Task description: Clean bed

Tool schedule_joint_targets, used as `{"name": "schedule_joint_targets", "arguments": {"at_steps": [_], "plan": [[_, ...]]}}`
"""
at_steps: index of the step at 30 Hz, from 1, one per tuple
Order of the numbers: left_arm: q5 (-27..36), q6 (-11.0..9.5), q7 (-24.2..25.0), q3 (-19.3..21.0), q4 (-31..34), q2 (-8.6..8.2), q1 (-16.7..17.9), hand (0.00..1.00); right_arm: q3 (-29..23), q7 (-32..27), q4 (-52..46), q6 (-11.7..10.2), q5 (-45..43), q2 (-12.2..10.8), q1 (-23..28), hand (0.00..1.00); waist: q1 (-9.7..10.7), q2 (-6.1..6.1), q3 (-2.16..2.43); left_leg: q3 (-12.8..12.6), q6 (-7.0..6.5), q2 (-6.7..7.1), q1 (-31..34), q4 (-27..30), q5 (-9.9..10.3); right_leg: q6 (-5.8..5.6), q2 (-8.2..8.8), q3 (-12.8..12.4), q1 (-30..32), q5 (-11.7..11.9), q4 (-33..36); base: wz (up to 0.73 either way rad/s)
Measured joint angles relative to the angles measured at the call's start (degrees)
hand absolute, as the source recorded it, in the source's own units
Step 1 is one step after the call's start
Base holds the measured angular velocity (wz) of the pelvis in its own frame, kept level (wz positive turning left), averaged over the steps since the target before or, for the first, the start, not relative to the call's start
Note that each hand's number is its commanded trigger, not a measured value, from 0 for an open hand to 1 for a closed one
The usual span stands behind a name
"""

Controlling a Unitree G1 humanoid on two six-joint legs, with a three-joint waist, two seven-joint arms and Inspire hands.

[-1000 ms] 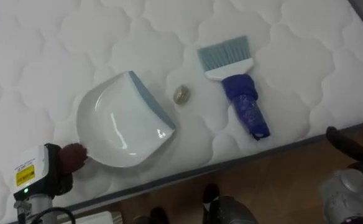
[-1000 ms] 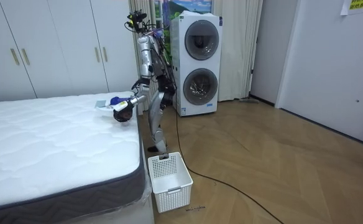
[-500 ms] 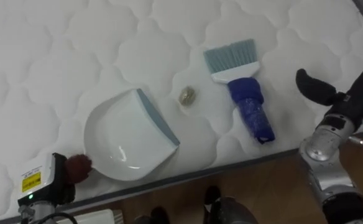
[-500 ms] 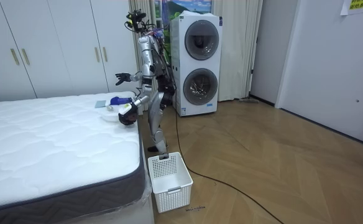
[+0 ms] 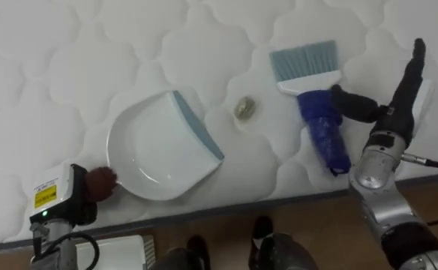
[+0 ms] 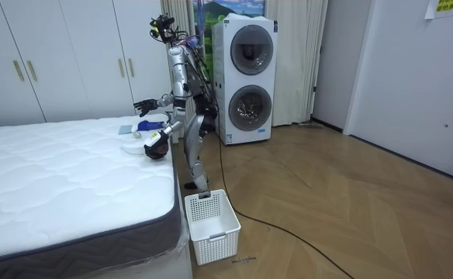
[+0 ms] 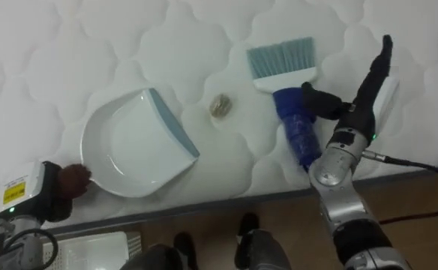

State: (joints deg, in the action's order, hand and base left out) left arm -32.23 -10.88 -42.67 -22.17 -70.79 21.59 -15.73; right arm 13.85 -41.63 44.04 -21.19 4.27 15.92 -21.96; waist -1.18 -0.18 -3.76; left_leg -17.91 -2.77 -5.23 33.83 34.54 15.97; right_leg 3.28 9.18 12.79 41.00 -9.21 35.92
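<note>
In the left eye view the left hand (image 5: 99,182) shows as little more than a dark knuckle against the dustpan's (image 5: 155,154) near-left rim. Its fingers are hidden, so whether it grips cannot be told, and the pan's handle is hidden there too. The dustpan lies flat on the mattress (image 5: 69,75), its blue-grey lip facing right towards a small crumpled scrap (image 5: 244,109) just beside it. Right of the scrap lies the brush (image 5: 318,124). Its long axis runs across the bed, with the pale bristles towards the far side and the blue handle towards the near edge, slanting slightly right. The right hand (image 5: 393,105) is over the handle's right side, fingers straight and pointing away, thumb spread wide towards the handle.

In the right eye view the thumb tip overlaps the handle's upper end; contact cannot be judged.

In the room view the robot stands at the bed's corner near stacked washing machines (image 6: 246,77). Its right hand is raised clear above the brush and holds nothing. A white basket (image 6: 211,217) sits on the floor.
</note>
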Motion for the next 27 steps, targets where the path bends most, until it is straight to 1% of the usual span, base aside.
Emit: {"name": "schedule_joint_targets", "arguments": {"at_steps": [2,4,8,10,14,18,19,22,27], "plan": [[0.0,0.0,0.6,0.0,0.0,-0.05,-0.4,1.0,0.6,1.3,0.4,0.1,0.2,0.0,0.0,0.0,-0.3,0.03,-0.02,0.3,0.0,0.04,0.6,0.1,0.0,0.07,0.2,0.3,0.2,-0.2,0.4,0.07],[0.2,0.1,0.8,-0.5,0.5,-0.09,-1.2,1.0,0.8,2.6,0.6,0.2,1.2,0.0,-0.1,0.0,-0.4,0.01,-0.02,0.7,-0.12,0.18,1.6,0.7,0.2,0.06,0.77,0.8,1.0,-0.8,1.0,0.22],[0.2,0.1,0.9,-0.6,1.4,-0.23,-1.4,1.0,0.9,5.1,1.0,1.3,3.7,0.1,-0.7,0.0,-1.0,-0.03,-0.05,0.7,-0.32,0.12,3.1,1.7,0.3,0.11,0.91,0.7,2.5,-0.9,1.9,0.03],[0.2,0.5,0.9,-0.6,2.4,-0.19,-1.4,1.0,0.9,6.2,2.3,1.4,4.9,0.1,-0.8,0.0,-0.9,-0.02,-0.05,0.9,-0.36,0.01,4.1,2.4,0.5,0.17,0.99,0.8,3.3,-0.9,2.2,0.0],[0.1,0.6,0.9,-0.6,2.9,-0.19,-1.5,1.0,0.9,7.7,4.3,1.8,7.8,0.2,-1.1,0.0,-1.0,0.14,-0.12,0.9,-0.55,-0.16,4.9,3.5,0.8,0.23,1.11,0.8,4.0,-0.9,2.9,0.0],[0.0,0.5,0.9,-0.7,3.7,-0.2,-1.8,1.0,0.8,8.9,6.7,2.0,9.2,0.4,-1.8,0.0,-1.0,1.19,-0.67,1.1,-0.68,-0.4,5.7,4.3,1.0,0.28,1.17,1.3,4.3,-0.9,3.0,0.02],[0.2,0.5,0.9,-1.1,3.8,-0.2,-1.7,1.0,0.9,9.7,7.6,2.0,9.3,0.3,-1.8,0.0,-1.0,1.38,-0.74,1.1,-0.68,-0.35,5.7,4.3,1.0,0.29,1.24,1.3,4.3,-0.9,3.1,0.0],[0.2,0.6,0.8,-1.7,3.8,-0.19,-1.7,1.0,1.3,10.1,9.6,1.9,9.7,0.3,-1.8,0.0,-1.1,1.46,-0.72,1.0,-0.67,-0.06,5.8,4.3,1.0,0.39,1.68,1.3,4.8,-1.3,3.9,0.01],[0.1,0.6,0.6,-1.7,4.0,-0.19,-1.8,1.0,1.3,10.6,9.8,1.8,11.0,0.6,-2.1,0.0,-1.5,1.65,-0.61,1.1,-0.59,-0.21,6.3,4.5,1.0,0.55,1.67,1.7,5.1,-1.4,4.0,0.01]]}}
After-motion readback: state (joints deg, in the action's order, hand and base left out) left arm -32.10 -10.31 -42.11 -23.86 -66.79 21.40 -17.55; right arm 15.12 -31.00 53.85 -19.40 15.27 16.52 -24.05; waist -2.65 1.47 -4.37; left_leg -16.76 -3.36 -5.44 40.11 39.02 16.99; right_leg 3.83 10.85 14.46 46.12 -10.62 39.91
